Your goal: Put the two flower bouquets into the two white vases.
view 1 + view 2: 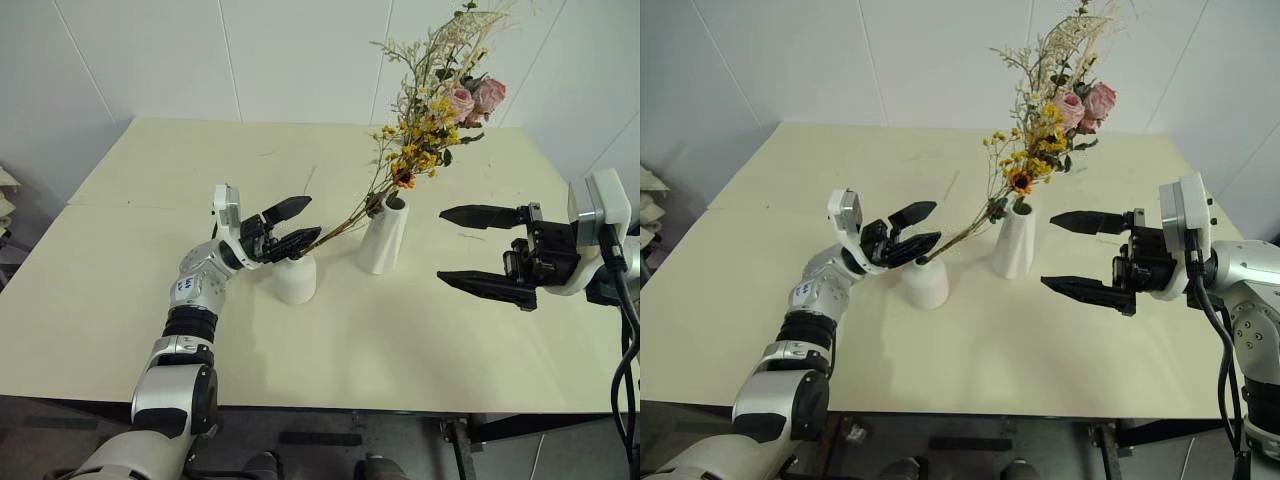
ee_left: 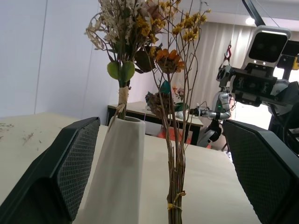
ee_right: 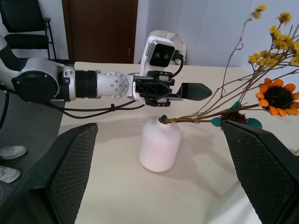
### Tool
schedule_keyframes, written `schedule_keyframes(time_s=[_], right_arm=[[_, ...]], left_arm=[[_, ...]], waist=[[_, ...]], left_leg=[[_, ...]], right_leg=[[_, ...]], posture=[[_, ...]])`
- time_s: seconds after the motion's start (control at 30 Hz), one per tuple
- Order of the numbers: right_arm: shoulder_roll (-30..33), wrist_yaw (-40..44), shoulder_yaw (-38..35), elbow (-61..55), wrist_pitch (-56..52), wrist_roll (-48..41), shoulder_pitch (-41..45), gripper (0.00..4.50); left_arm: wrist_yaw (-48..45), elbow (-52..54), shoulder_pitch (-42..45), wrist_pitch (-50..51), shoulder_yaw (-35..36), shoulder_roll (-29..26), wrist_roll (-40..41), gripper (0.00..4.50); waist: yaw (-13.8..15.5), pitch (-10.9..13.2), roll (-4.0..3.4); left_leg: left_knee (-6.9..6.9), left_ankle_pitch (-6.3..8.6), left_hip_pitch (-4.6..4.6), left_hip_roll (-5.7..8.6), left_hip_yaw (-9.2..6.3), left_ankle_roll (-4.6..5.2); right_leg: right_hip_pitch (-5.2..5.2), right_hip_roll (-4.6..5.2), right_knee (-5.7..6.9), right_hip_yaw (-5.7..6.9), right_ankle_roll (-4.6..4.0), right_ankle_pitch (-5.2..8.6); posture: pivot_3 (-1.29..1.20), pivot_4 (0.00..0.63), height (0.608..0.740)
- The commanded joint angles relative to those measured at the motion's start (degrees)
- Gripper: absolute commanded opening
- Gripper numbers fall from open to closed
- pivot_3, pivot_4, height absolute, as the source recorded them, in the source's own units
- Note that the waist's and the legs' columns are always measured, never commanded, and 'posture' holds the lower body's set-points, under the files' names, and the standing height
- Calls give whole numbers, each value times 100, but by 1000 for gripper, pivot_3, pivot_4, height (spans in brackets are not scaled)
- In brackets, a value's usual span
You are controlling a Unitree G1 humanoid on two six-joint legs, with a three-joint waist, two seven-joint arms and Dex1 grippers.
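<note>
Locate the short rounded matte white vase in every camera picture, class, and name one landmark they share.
Left eye: short rounded matte white vase, left of centre.
Right eye, left of centre.
Left wrist: not in it.
Right wrist, centre.
Shared landmark: thin-stemmed yellow-orange bunch leaning from its hole.

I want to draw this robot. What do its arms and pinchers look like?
The arms are silver-grey metal with black ribbed rings at the joints. The left gripper and the right gripper each have two pointed black fingers with bumpy mesh pads. A white camera box sits on each wrist. Black cables hang by the right arm, and a small blue-and-white sticker marks the left forearm.
</note>
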State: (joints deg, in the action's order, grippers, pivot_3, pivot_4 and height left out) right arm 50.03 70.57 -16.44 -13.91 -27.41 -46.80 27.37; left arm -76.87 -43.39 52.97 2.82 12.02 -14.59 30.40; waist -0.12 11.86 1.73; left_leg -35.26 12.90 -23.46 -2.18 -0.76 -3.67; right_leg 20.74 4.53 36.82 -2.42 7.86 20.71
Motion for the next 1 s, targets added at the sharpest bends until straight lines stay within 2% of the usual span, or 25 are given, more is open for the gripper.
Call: schedule_keyframes(time_s=[0.03, 0.3, 0.5, 0.77, 0.9, 1.0], right_arm=[[49, -29, -122, -85, 64, -32, 64, 4500], [13, -65, -90, -80, 87, 32, 59, 4500], [-9, -79, -78, -78, 114, 77, 49, 4500], [-4, -111, -110, -106, 124, 107, -15, 4500], [-2, -175, -157, -167, 128, 105, -87, 4500], [15, -230, -214, -236, 128, 86, -181, 4500]], left_arm=[[-102, 391, 94, 2, -220, -119, -171, 4474], [181, 665, 349, -95, -700, -422, -787, 4474], [346, 488, 880, -359, -1241, -646, -1543, 4474], [307, 83, 1517, -326, -1673, -601, -2019, 4474], [215, -232, 1662, -490, -1922, -600, -2312, 3631], [247, -438, 1745, -565, -1915, -541, -2348, 2671]], waist=[[3, 0, 0], [3, 0, 0], [6, 0, 0], [-2, 1, 0], [-2, 1, 0], [2, 2, 0]], left_leg=[[0, 0, 0, 0, 0, 0], [0, 0, 0, 0, 0, 0], [0, 0, -1, 1, 0, 0], [3, 0, -4, 1, 2, 1], [4, 0, -4, 1, 2, 1], [3, 0, -7, 1, 3, 1]], right_leg=[[0, 0, 0, 0, 0, 0], [0, 0, 1, -1, 0, 0], [0, 0, -3, 0, 0, 0], [2, -1, -5, 0, 0, 0], [3, -1, -5, -1, 0, 0], [7, -1, -4, -1, 0, 0]], posture=[[0, 150, 740], [0, 150, 740], [0, 150, 740], [0, 150, 740], [0, 150, 740], [0, 150, 740]])
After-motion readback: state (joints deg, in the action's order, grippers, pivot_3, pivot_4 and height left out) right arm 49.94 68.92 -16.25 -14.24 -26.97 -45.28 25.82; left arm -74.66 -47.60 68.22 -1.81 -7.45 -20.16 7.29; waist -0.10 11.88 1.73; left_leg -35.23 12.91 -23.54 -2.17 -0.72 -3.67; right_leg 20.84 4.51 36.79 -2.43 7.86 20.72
